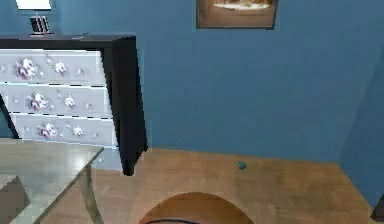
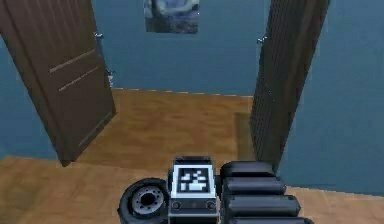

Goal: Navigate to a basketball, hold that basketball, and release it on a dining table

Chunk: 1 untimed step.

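Forward view: a dresser (image 1: 60, 100) with black sides stands against the blue wall (image 1: 270, 90) at the left. It has four white flowered drawers, all pushed in, so the contents are hidden. A small pale object (image 1: 39, 22) sits on the dresser's top; what it is cannot be told. A framed picture (image 1: 236, 12) hangs high on the wall, right of the dresser.

A glass-topped counter (image 1: 50, 158) fills the lower left corner, with a pale leg at its right corner. It stands just in front of the dresser and blocks the way to it. A pale boxy shape (image 1: 8, 196) lies at the counter's near left; whether it is on or under the glass cannot be told.

A rounded brown shape (image 1: 197, 208) rises from the bottom edge, right of the counter. It cannot be identified. A small dark spot (image 1: 241, 166) lies on the wooden floor (image 1: 290, 185) near the wall, well apart from the counter.

Where the basketball is cannot be told.

Arm side view: two dark brown doors stand swung open, the left door (image 2: 60, 75) and the right door (image 2: 285, 80), with bare floor between them. A painting (image 2: 172, 14) hangs on the far wall between them.

The arm (image 2: 258, 195) lies along the bottom edge, with a white marker (image 2: 195, 182) and a dark round body (image 2: 147, 200) to its left. The jaws cannot be made out; their state, and whether they hold anything, cannot be told.
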Available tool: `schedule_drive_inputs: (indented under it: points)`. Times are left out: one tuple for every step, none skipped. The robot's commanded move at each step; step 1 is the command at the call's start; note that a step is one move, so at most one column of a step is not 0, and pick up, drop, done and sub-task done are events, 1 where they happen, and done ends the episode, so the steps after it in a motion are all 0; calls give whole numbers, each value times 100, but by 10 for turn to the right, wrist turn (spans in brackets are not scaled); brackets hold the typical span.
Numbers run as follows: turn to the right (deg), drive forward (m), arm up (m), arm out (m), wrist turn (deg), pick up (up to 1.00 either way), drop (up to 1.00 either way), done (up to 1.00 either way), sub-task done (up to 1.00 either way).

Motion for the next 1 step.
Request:
schedule_drive_inputs:
  points:
    - [-360,0,0,0,0,0,0,0,0]
